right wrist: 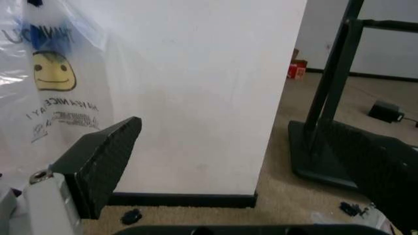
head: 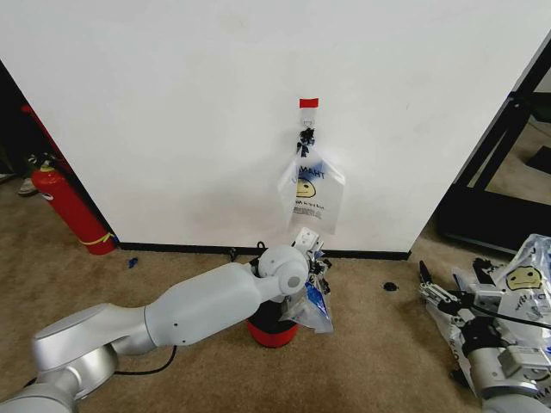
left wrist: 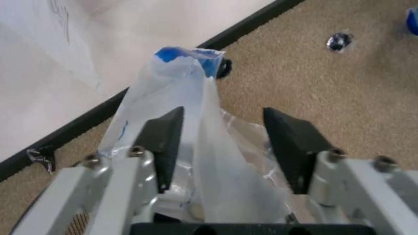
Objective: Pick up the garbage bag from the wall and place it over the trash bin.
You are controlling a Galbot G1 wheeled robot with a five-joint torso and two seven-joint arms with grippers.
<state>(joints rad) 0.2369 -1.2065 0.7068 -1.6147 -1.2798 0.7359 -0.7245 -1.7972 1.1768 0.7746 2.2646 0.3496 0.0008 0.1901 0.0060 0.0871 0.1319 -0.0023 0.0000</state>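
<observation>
Brown carpet (head: 198, 258) carries the trash bin (head: 271, 331), fire extinguisher (head: 73, 211).

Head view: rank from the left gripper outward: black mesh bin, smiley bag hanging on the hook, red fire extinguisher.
From the left gripper, open astride a bag:
1. Small black wire-mesh trash bin with red base, just below it.
2. Translucent smiley-face bag hanging on the wall hook, above it.
3. Red fire extinguisher, far left by the wall's edge.

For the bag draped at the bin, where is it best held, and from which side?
Judging by its pose, grip the garbage bag at the gathered upper fold, from above. The film rises between the left gripper's open fingers over the trash bin, near the wall.
</observation>
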